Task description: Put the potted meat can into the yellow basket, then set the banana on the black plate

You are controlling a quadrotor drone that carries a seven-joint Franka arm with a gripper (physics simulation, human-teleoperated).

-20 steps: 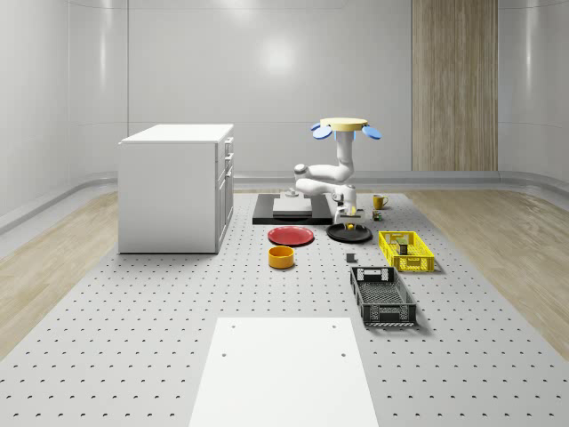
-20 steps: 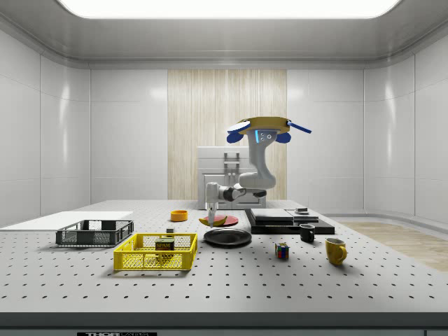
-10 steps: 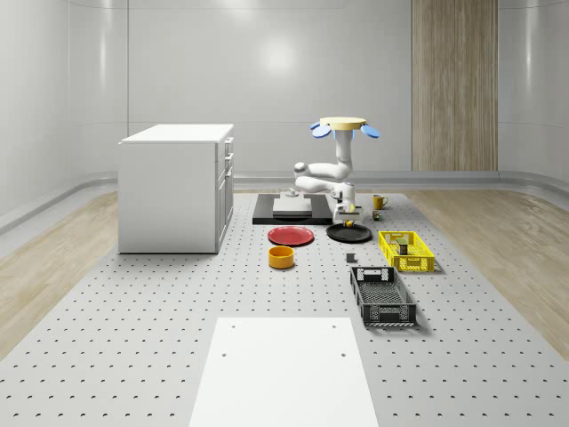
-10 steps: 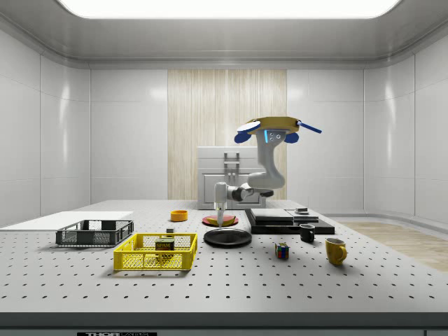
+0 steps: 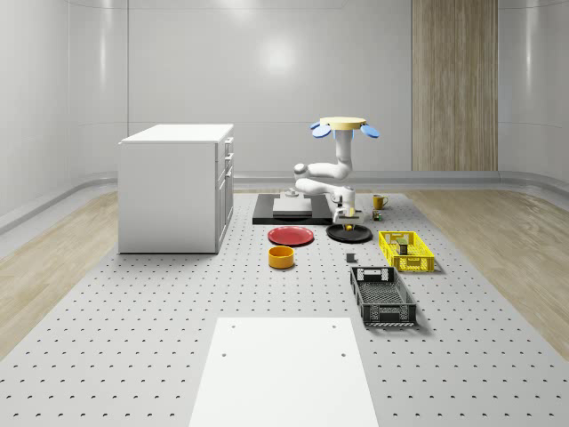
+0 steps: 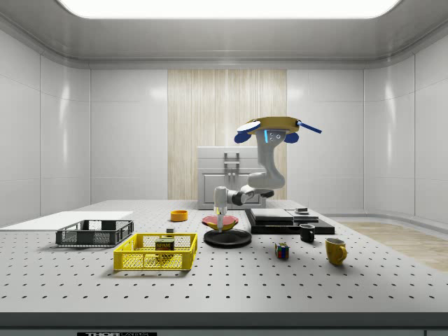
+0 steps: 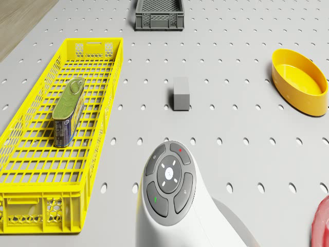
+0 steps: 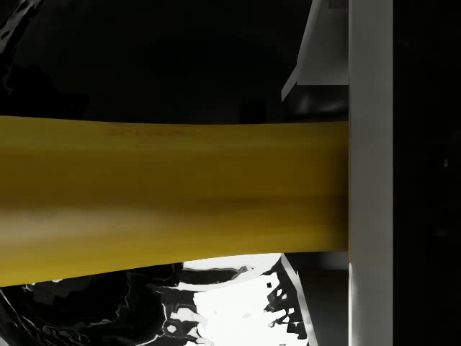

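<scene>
Bright, even ceiling light; soft shadows, glossy wall glare.

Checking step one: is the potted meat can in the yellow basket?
In. The potted meat can stands upright on the yellow basket floor, inside the walls.

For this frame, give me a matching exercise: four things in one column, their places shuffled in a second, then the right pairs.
Things:
1. potted meat can
2. banana
3. small grey block
4. drone

Places:
A. on the bare table between the yellow basket and the yellow bowl
B. hovering above the table near the dark platform
C. standing inside the yellow basket
D. at the tool, over the black plate

Pairs: 1-C, 2-D, 3-A, 4-B
</scene>
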